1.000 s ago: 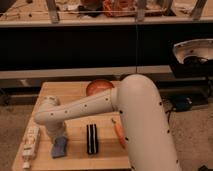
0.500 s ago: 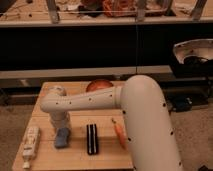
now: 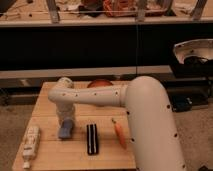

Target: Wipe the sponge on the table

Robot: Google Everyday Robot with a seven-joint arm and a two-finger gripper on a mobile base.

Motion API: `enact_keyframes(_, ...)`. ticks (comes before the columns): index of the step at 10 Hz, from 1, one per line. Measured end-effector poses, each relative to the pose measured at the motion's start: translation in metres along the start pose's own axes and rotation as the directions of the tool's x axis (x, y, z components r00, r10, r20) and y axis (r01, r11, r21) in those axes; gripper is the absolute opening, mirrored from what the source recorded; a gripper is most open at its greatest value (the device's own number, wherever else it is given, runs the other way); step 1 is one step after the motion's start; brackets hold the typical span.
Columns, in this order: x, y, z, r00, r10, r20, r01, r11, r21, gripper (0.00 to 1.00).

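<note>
The sponge [image 3: 64, 132], a small blue-grey pad, lies on the left half of the light wooden table [image 3: 105, 155]. My gripper [image 3: 66, 122] points straight down onto the sponge's far end and hides part of it. The white arm runs from the lower right across the table to a bent wrist above the sponge.
A black ridged block [image 3: 92, 138] lies just right of the sponge, and an orange carrot [image 3: 120, 135] lies further right. A long white tube [image 3: 30, 143] rests near the left edge. A red bowl [image 3: 100, 84] shows behind the arm. Dark shelving stands beyond the table.
The gripper and the sponge have slid together away from the front edge, toward the far side and slightly right. The block, carrot and tube have not moved.
</note>
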Motion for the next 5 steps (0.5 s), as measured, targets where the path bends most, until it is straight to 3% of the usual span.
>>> enact_keyframes(2, -0.021, 0.021, -0.003, 1.0, 0.027, -0.004, -0.027, 1.0, -0.01, 0.46)
enact_keyframes(5, -0.057, 0.016, 0.01, 1.0, 0.02, 0.002, -0.02, 1.0, -0.022, 0.46)
